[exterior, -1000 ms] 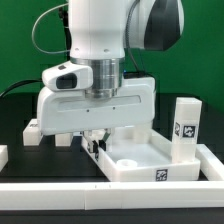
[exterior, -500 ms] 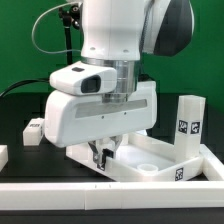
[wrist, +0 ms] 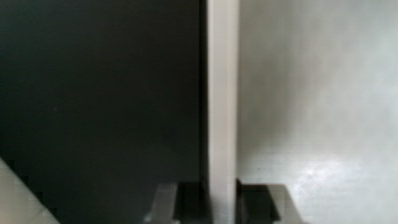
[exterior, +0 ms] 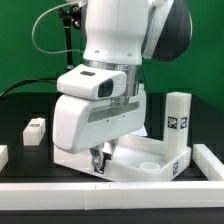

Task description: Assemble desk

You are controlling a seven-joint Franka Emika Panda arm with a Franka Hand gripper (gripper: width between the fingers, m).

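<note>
Tabletop panel (exterior: 140, 172) sits rim-up like a shallow tray on the black desk (exterior: 15, 115), and you can see a round corner socket (exterior: 150, 163) inside it. The hand (exterior: 97, 160) is pinching the panel's rim at the middle of its near side. In the wrist view that thin white wall sits clamped between the fingers (wrist: 258, 200). One tagged leg (exterior: 178, 120) stands upright by the panel's right corner, and another leg (exterior: 35, 131) lies well off to the panel's left. A white border rail (exterior: 60, 190) runs in front of the panel, with a green backdrop (exterior: 12, 50) behind.

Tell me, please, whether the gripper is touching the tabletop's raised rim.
Touching. In the wrist view the raised rim of the tabletop runs between the two dark fingers of the gripper, which are shut on it with no gap on either side.
</note>
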